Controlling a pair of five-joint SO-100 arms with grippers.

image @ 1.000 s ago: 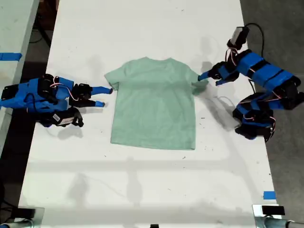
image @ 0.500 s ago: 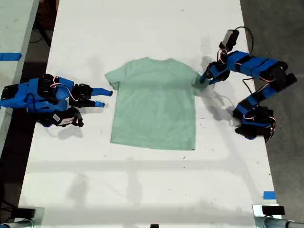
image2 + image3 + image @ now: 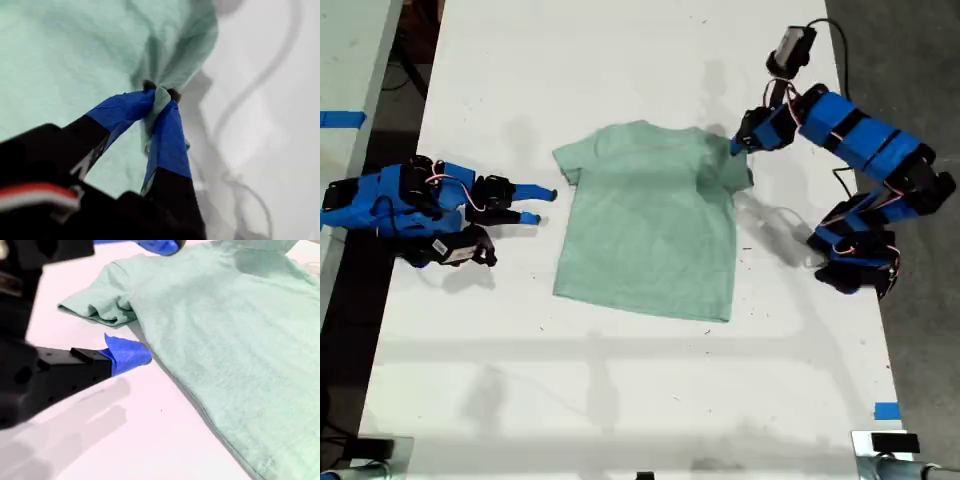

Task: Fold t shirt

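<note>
A pale mint-green t shirt (image 3: 648, 230) lay face-up near the middle of a white table (image 3: 620, 60), its round neck toward the far edge and its hem toward the near edge in the exterior view. My first gripper (image 3: 738, 143), on the blue arm (image 3: 865, 150) at the exterior view's right, had its blue-taped jaws pressed together on the sleeve on that side. In the first wrist view my first gripper (image 3: 160, 95) pinched a bunched fold of the cloth (image 3: 75, 60) between the two tips, the fabric drawn up into a peak around the pinch. In the exterior view that sleeve was gathered inward against the shirt's shoulder, with a dark shadow just beside it.

My second gripper (image 3: 542, 206), on the arm at the exterior view's left, rested low over the table with its jaws spread apart and nothing between them, just short of the shirt's other sleeve. The second wrist view showed one blue fingertip (image 3: 127, 354) just beside the crumpled sleeve edge (image 3: 97, 310) and the other fingertip (image 3: 160, 246) over the shirt's shoulder; whether either touched the cloth could not be told.

A strip of blue tape (image 3: 886, 411) marked the table at the exterior view's lower right.
</note>
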